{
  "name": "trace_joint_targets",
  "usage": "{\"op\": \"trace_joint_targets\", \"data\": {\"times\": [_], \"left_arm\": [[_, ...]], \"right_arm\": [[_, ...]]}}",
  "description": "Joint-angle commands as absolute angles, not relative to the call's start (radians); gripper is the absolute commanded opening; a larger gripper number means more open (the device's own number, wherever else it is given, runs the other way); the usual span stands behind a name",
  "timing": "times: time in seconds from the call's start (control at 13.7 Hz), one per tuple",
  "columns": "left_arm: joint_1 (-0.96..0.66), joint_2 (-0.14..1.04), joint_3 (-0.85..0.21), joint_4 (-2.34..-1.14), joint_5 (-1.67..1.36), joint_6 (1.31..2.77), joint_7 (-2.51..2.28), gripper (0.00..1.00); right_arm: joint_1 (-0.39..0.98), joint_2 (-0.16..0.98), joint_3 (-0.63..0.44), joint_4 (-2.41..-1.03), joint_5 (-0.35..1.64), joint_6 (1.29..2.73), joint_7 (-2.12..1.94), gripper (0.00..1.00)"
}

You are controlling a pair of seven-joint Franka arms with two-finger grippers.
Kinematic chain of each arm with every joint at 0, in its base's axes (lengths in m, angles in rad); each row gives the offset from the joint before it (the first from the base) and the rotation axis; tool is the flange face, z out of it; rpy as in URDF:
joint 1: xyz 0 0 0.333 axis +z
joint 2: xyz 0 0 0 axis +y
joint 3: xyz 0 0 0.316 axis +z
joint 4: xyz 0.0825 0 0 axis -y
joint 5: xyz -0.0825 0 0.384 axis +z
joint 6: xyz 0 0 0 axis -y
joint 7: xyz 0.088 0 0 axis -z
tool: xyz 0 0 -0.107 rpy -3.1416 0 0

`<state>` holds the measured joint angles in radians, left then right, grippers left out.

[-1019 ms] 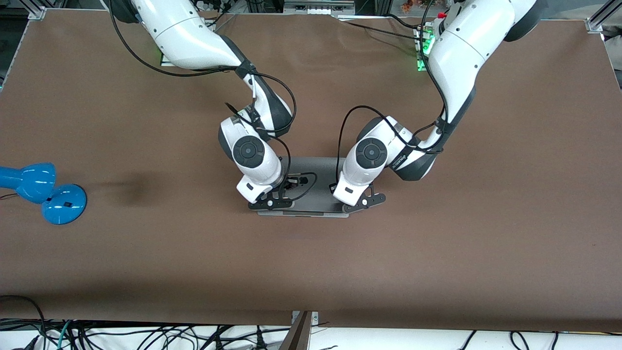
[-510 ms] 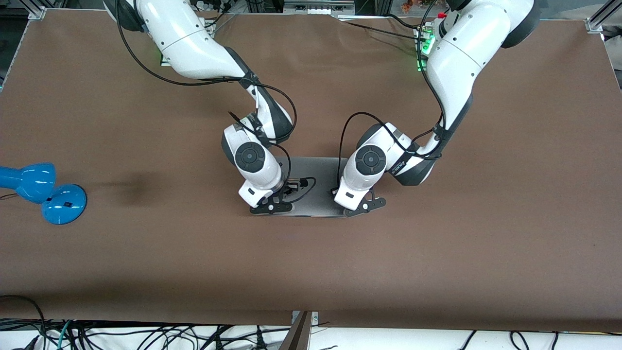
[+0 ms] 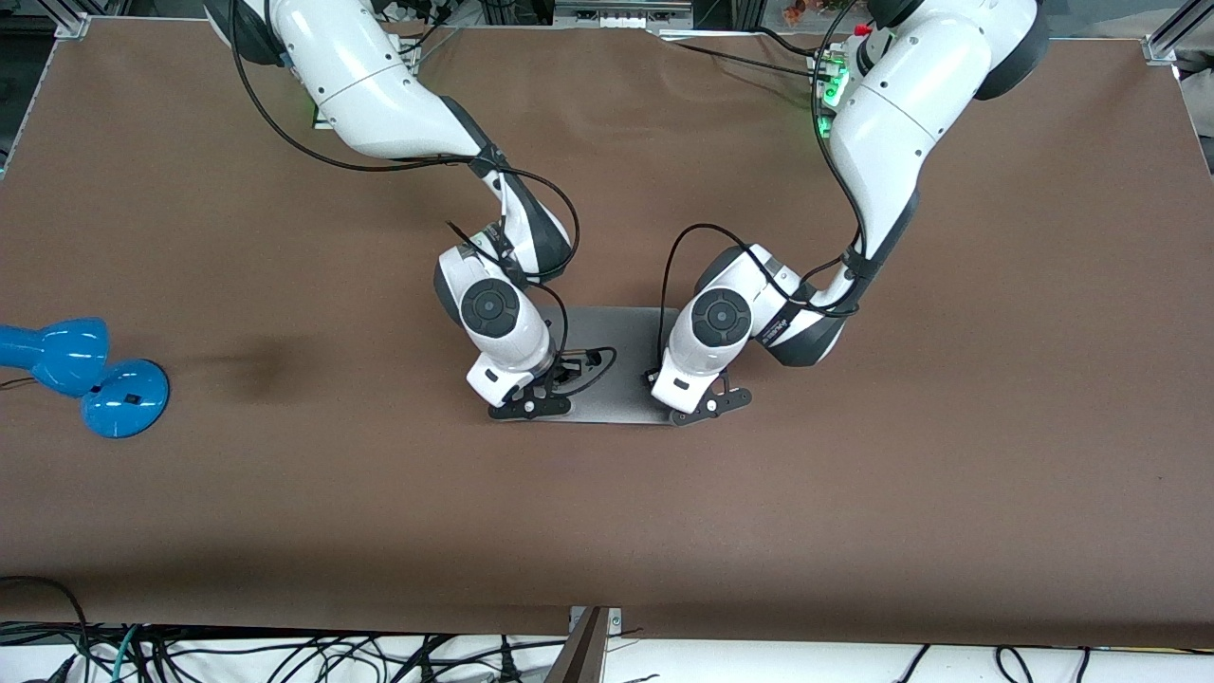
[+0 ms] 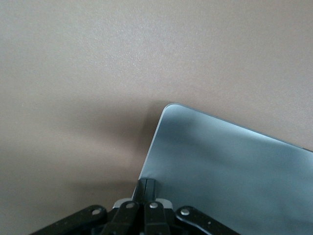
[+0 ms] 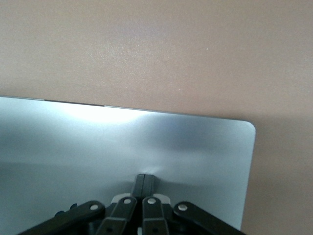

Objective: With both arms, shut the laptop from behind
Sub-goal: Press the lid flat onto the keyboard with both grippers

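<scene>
The silver-grey laptop (image 3: 616, 391) lies at the table's middle with its lid down flat; screen and keyboard are hidden. My left gripper (image 3: 707, 408) is shut and empty, its fingertips pressed on the lid near the corner toward the left arm's end. In the left wrist view the closed fingers (image 4: 147, 188) rest at the lid's (image 4: 230, 166) edge. My right gripper (image 3: 529, 406) is shut and empty too, pressed on the lid toward the right arm's end. In the right wrist view its closed fingers (image 5: 145, 185) touch the lid (image 5: 98, 147).
A blue desk lamp (image 3: 85, 375) lies on the brown table (image 3: 901, 474) at the right arm's end. Cables and a board with green lights (image 3: 825, 90) sit along the edge by the arms' bases.
Both grippers have come down with the lid. A second ago the laptop's base edge showed under the lid; now the lid lies flat on it.
</scene>
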<state>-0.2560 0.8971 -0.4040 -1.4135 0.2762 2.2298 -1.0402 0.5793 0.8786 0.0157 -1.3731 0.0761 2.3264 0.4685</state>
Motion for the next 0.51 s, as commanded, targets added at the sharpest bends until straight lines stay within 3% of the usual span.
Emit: {"op": "trace_joint_targets", "data": {"times": [0.0,0.15,0.29,0.36,0.44], "left_arm": [[-0.276,0.920,-0.394,-1.370,0.318,2.207,-1.069,0.00],[-0.276,0.919,-0.394,-1.370,0.318,2.207,-1.069,0.02],[-0.273,0.908,-0.396,-1.370,0.324,2.207,-1.069,0.36],[-0.270,0.897,-0.396,-1.370,0.324,2.206,-1.069,0.75],[-0.264,0.887,-0.394,-1.371,0.328,2.204,-1.068,1.00]], "right_arm": [[0.575,0.897,0.012,-1.374,0.058,2.370,0.456,0.00],[0.566,0.894,0.012,-1.370,0.063,2.361,0.454,0.00],[0.565,0.885,0.014,-1.367,0.074,2.343,0.459,0.00],[0.565,0.881,0.014,-1.359,0.072,2.312,0.463,0.00],[0.565,0.874,0.014,-1.345,0.074,2.280,0.469,0.02]]}}
